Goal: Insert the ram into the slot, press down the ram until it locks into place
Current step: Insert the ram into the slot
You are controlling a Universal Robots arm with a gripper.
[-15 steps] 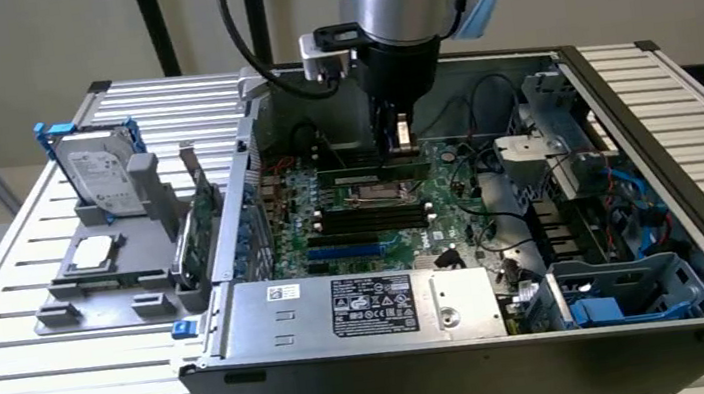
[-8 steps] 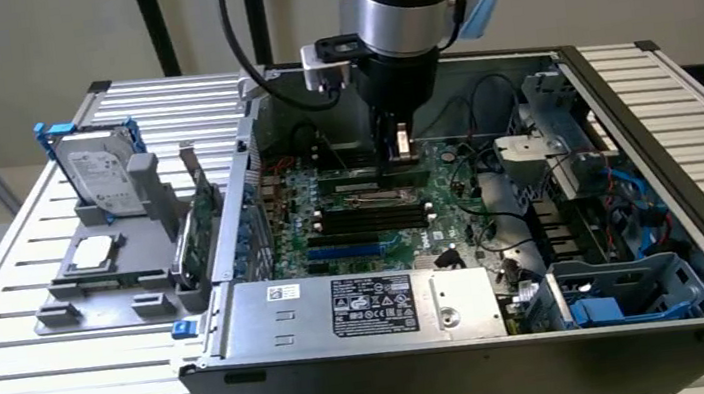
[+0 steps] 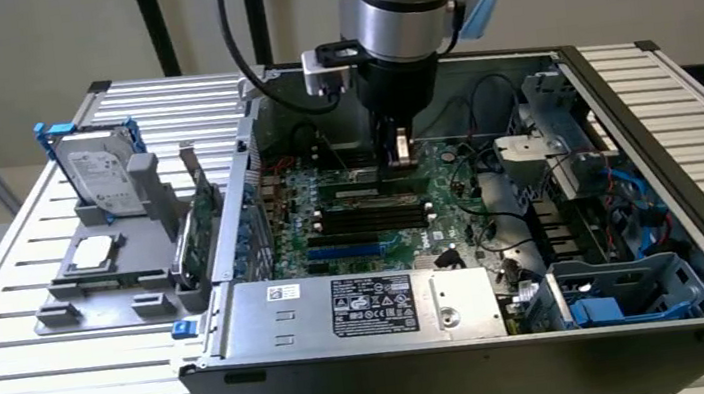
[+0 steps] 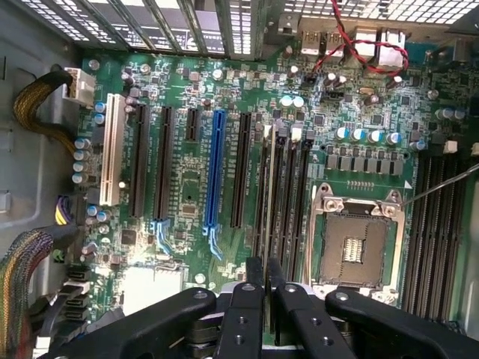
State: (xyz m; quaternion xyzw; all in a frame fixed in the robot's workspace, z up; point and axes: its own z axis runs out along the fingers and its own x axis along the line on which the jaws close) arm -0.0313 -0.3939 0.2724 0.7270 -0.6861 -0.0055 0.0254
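My gripper [image 3: 402, 179] hangs inside the open computer case, over the far end of the bank of black slots [image 3: 369, 217]. In the wrist view its fingertips [image 4: 254, 271] stand almost together. The ram [image 4: 269, 187] shows edge-on as a thin pale strip running from the narrow gap between them. It lies in line with one of the parallel black slots [image 4: 290, 187], beside the white end clips. In the exterior view the ram [image 3: 356, 172] is a long dark green board just below the fingers, low over the motherboard [image 3: 457, 229]. I cannot tell whether it is seated.
A bright blue socket [image 4: 217, 168] and more black card sockets lie beside the slots, and the open processor socket [image 4: 358, 247] lies on their other side. Red and black cables [image 4: 359, 45] cross the board's edge. Outside the case, a grey fixture [image 3: 106, 272] holds a hard drive [image 3: 105, 177] and an upright green board [image 3: 203, 220].
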